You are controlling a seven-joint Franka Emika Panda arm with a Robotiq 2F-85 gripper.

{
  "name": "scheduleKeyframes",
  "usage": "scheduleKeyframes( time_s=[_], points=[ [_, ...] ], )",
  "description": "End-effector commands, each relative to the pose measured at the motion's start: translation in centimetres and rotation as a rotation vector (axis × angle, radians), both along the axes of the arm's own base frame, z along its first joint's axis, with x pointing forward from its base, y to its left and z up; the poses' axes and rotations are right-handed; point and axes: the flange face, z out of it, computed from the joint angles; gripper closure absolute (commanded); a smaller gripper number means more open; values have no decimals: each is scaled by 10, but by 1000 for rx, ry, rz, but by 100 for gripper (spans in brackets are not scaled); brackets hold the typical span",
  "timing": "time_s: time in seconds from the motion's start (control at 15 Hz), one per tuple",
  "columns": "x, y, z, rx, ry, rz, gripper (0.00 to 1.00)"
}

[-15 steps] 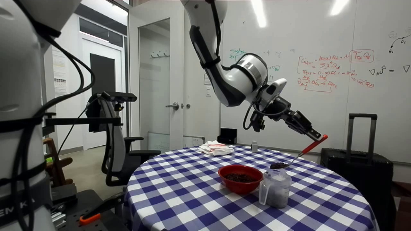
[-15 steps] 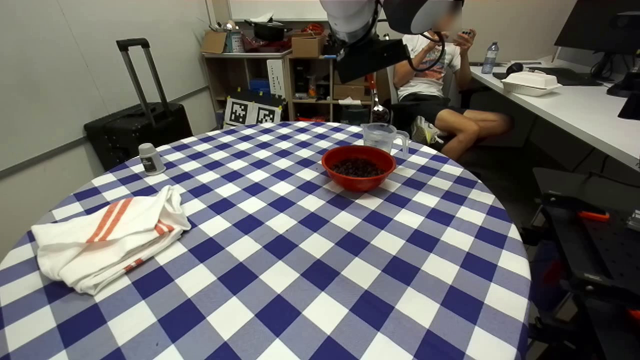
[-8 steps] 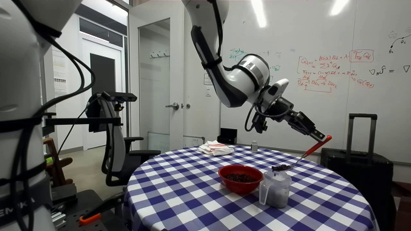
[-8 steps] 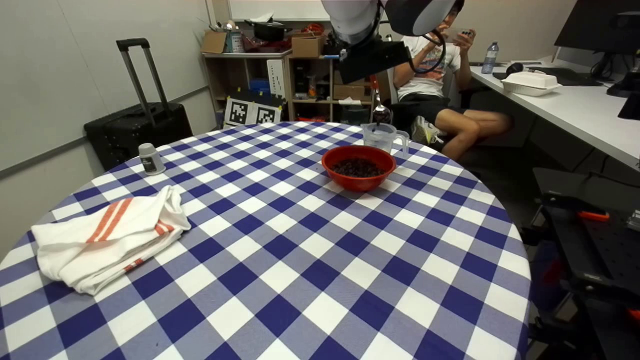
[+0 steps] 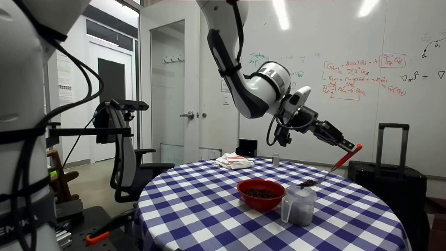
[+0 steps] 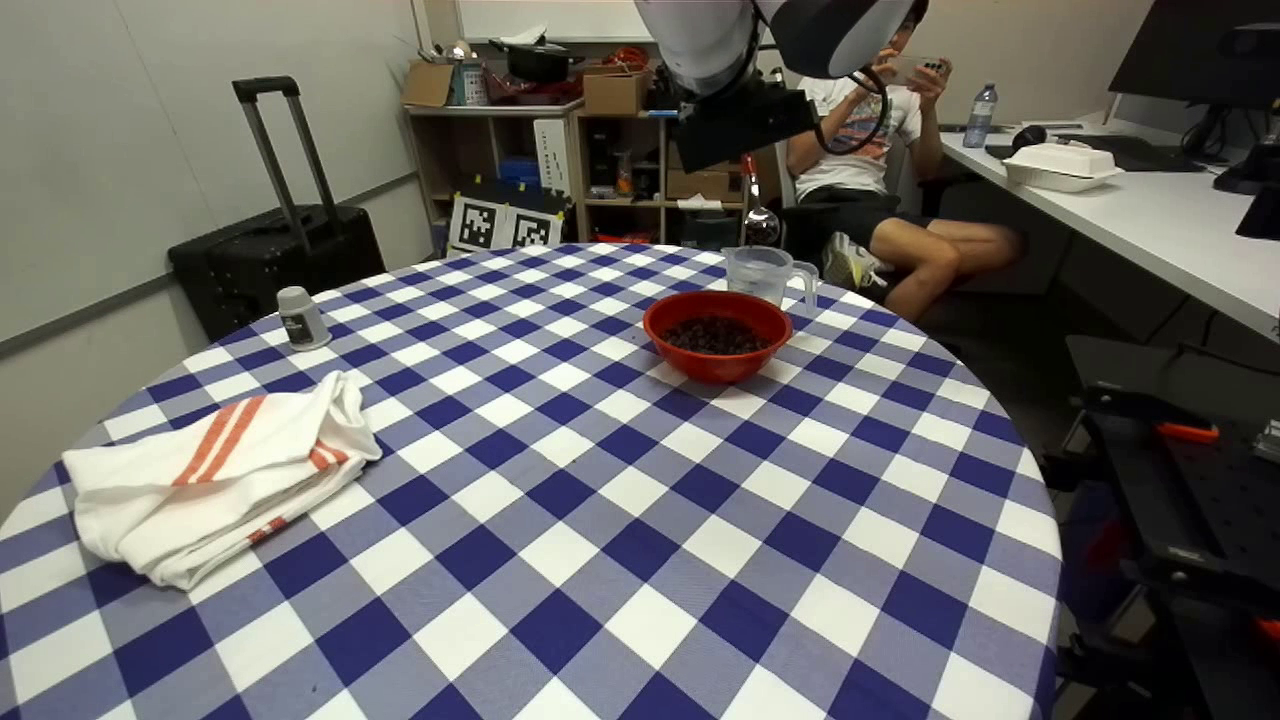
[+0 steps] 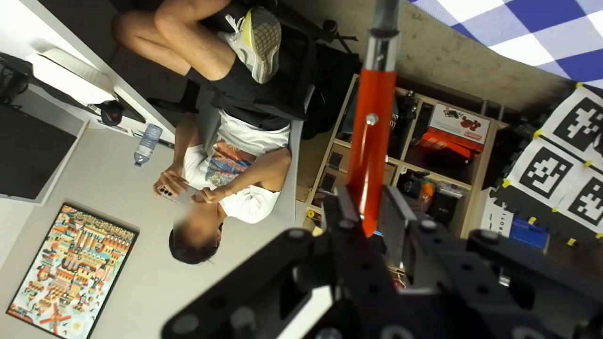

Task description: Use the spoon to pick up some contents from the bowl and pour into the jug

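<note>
The gripper (image 7: 369,200) pinches the spoon (image 5: 343,161) by its red handle, close to the handle's end, its pads (image 7: 347,205) drawn in on either side. That grip looks like the weak point: held so near one end, the handle may well roll or pivot between the pads if the turn is sharp or the head knocks something, sending the pour astray. From there the spoon slants down below the gripper, a dark load (image 5: 308,183) heaped on its head, so a jerk could shed pieces early. Just beneath the head, lower than the gripper, stands the jug (image 5: 303,211), upright; both exterior views show the head above its rim, but whether it is centred over the mouth I cannot tell. Tipping off-centre would likely scatter some on the checked tablecloth (image 5: 195,209), and dipping too low could nudge the jug. Farther from the gripper, beyond the jug, sits the red bowl (image 5: 261,204), probably close enough to catch strays
</note>
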Motion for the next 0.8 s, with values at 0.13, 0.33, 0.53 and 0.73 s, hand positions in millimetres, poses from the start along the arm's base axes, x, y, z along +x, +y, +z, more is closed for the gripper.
scheduleKeyframes(
  time_s=[0.13,0.33,0.53,0.73],
  points=[
    [3,4,-3,-87,-39,-4,95],
    [3,7,-3,-98,-63,-15,95],
    [3,9,-2,-115,-82,-30,95],
    [2,9,-1,-142,-88,-55,95]
  ],
)
